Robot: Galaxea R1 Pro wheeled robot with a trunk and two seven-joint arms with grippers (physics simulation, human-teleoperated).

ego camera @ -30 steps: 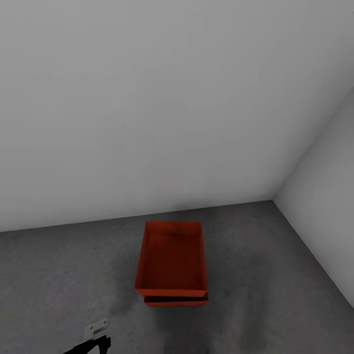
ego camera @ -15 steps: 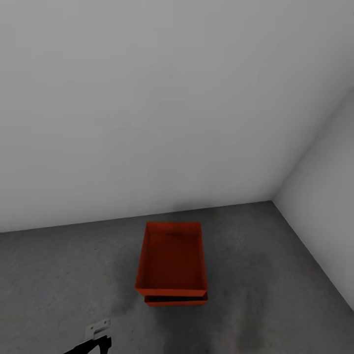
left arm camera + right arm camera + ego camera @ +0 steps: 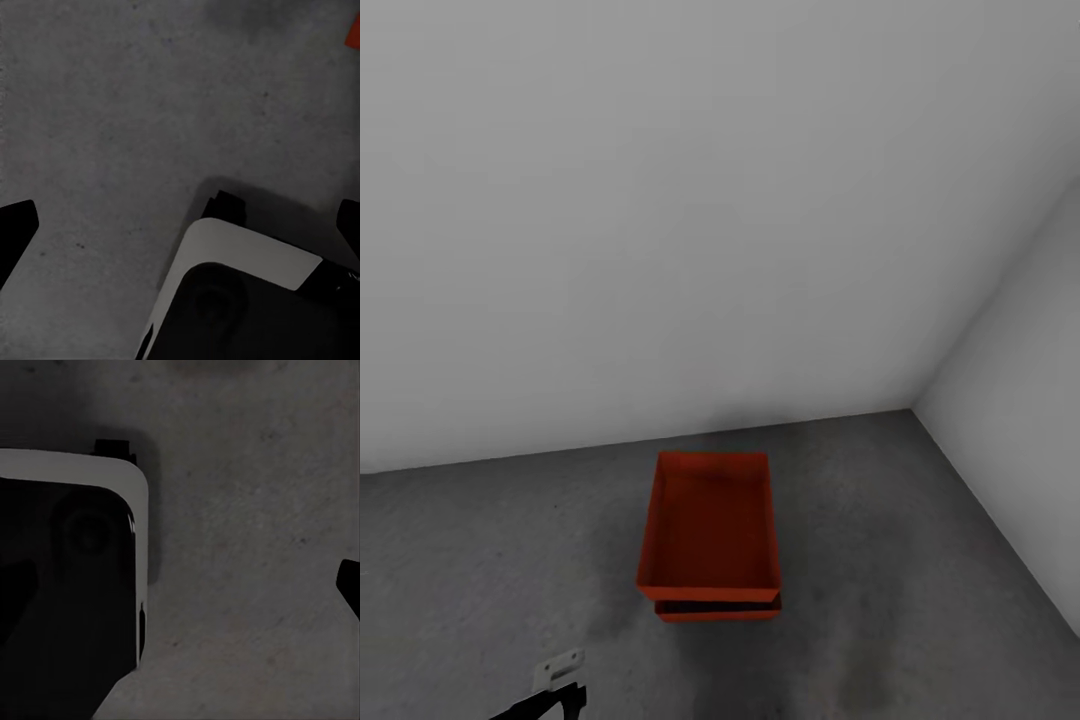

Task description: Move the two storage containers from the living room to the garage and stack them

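The two storage containers are stacked on the dark concrete floor (image 3: 480, 560) of the garage, near the wall. The upper orange-red bin (image 3: 708, 530) rests on the lower one (image 3: 718, 609), of which just the near rim shows. Both are empty. An orange corner of a bin (image 3: 354, 30) shows in the left wrist view. My left gripper (image 3: 181, 229) hangs open over the floor, fingertips far apart, holding nothing. My right gripper (image 3: 184, 589) is also open and empty, pointing down at the floor. Both grippers are well apart from the stack.
Pale grey walls meet in a corner (image 3: 915, 405) just right of the stack. My own white and black base (image 3: 247, 300) shows under both wrists (image 3: 75, 570). A piece of my left arm (image 3: 555, 685) shows at the head view's lower edge.
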